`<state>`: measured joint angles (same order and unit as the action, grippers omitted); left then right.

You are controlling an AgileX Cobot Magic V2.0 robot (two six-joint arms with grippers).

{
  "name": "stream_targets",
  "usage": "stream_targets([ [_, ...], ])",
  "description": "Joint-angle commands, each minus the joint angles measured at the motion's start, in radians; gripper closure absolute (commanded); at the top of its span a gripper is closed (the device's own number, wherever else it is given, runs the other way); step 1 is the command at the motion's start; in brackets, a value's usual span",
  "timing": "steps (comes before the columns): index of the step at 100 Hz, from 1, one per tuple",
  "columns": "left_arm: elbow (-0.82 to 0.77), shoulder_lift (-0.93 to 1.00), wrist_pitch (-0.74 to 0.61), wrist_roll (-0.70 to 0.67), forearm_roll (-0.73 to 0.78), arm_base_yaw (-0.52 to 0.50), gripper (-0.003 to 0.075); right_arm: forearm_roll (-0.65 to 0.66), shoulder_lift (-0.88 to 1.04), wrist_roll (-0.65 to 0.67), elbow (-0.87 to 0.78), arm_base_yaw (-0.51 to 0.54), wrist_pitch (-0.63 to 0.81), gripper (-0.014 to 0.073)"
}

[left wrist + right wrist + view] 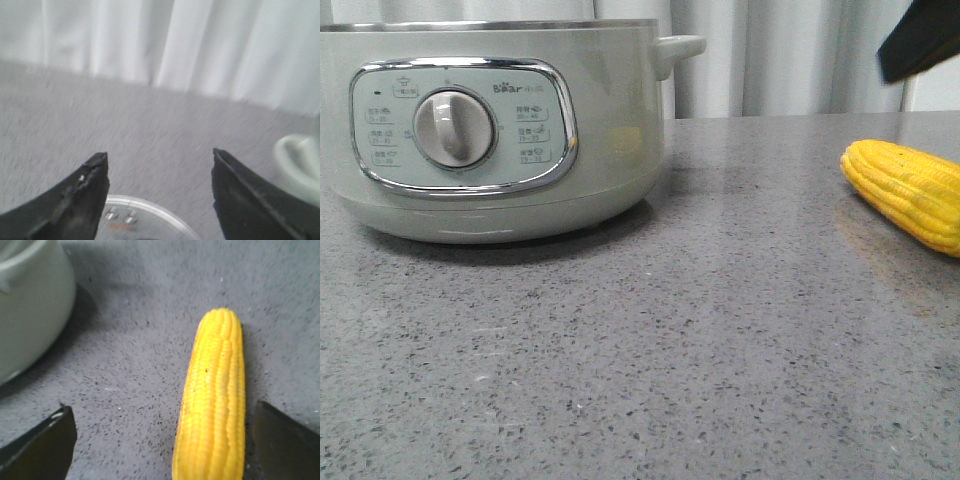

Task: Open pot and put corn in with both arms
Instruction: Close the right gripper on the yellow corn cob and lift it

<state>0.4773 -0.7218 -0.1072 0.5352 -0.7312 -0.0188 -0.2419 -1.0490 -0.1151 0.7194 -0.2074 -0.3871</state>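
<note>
The pale green pot (490, 130) stands at the left of the grey table, its dial panel facing me and its left side cut off by the front view. The yellow corn (910, 190) lies on the table at the right edge. In the right wrist view my right gripper (161, 407) is open just above the table, with the corn (215, 405) lying between its fingers, nearer one finger; the pot's wall (25, 305) is beside it. My left gripper (159, 153) is open and empty; a clear round lid (145, 220) shows just below its fingers, and the pot's side handle (300, 165) is nearby.
A white curtain (790, 50) hangs behind the table. A black part of the right arm (920, 40) shows at the top right of the front view. Bare speckled grey tabletop (670, 330) lies between pot and corn and in front.
</note>
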Motion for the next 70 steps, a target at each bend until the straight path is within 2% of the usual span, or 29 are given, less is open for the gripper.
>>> stream_targets([
  [1, 0.037, 0.094, -0.009, -0.005, -0.003, 0.020, 0.0309, -0.003, -0.083, -0.010, 0.067, 0.024, 0.074, -0.0026],
  [24, 0.037, 0.284, 0.090, -0.005, -0.003, 0.021, 0.0309, -0.003, -0.249, -0.010, 0.105, 0.084, 0.072, -0.0004],
  [30, 0.037, 0.313, 0.102, -0.005, -0.003, 0.021, 0.0309, -0.003, -0.266, -0.010, 0.105, 0.084, 0.068, 0.0067],
  [34, 0.037, 0.325, 0.107, -0.005, -0.003, 0.021, 0.0309, -0.003, -0.268, -0.010, 0.105, 0.084, 0.062, 0.0148],
  [39, 0.037, 0.337, 0.107, -0.005, -0.003, 0.021, 0.0309, -0.007, -0.268, -0.010, 0.105, 0.084, 0.060, 0.0298],
  [40, 0.037, 0.337, 0.107, -0.005, -0.003, 0.021, 0.0309, -0.010, -0.268, -0.010, 0.105, 0.084, 0.060, 0.0298],
  [46, 0.037, 0.340, 0.107, -0.005, -0.003, 0.021, 0.0309, -0.024, -0.255, -0.010, 0.107, 0.084, 0.060, 0.0515],
  [52, 0.037, 0.340, 0.107, -0.005, -0.005, 0.021, 0.0309, -0.036, -0.236, -0.010, 0.120, 0.084, 0.058, 0.0670],
  [62, 0.037, 0.342, 0.128, -0.005, -0.008, 0.021, 0.0332, -0.057, -0.192, -0.010, 0.169, 0.057, 0.066, 0.0666],
  [70, 0.037, 0.342, 0.163, -0.005, -0.010, 0.035, 0.0398, -0.068, -0.168, -0.010, 0.239, 0.003, 0.073, 0.0666],
])
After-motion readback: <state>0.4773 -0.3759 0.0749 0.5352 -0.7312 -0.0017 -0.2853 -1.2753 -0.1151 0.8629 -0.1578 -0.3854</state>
